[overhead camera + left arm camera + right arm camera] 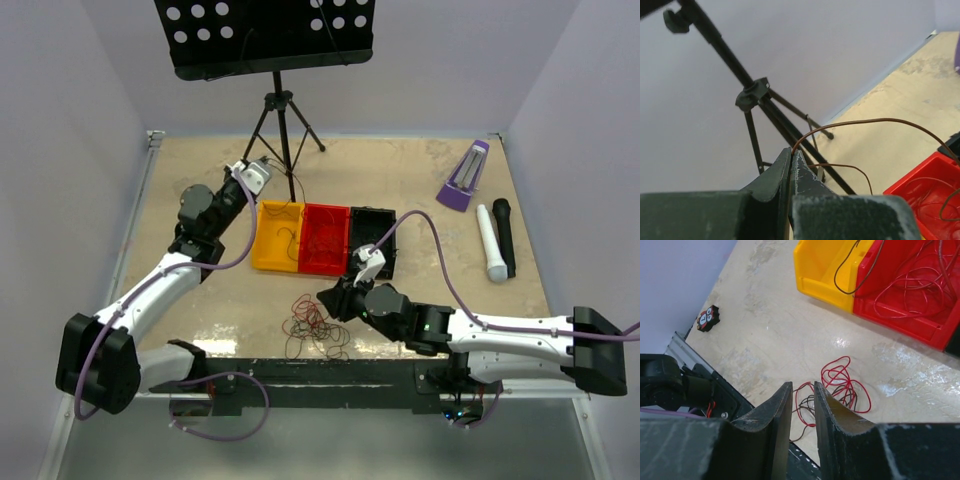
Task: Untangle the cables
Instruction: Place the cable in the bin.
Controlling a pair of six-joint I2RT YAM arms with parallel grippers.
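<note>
Tabletop carrying yellow bin and red bin side by side, cables lying clumped near its near edge, right gripper hovering over them, jaws narrowly apart, left gripper at far left pinching a dark cable arcing toward the bins

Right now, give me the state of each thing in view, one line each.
left gripper: shut on thin wire, raised
right gripper: slightly open, empty, above cables
cables: tangled clump lying on the table
yellow bin: holds a dark wire loop
red bin: holds loose red wires
</note>
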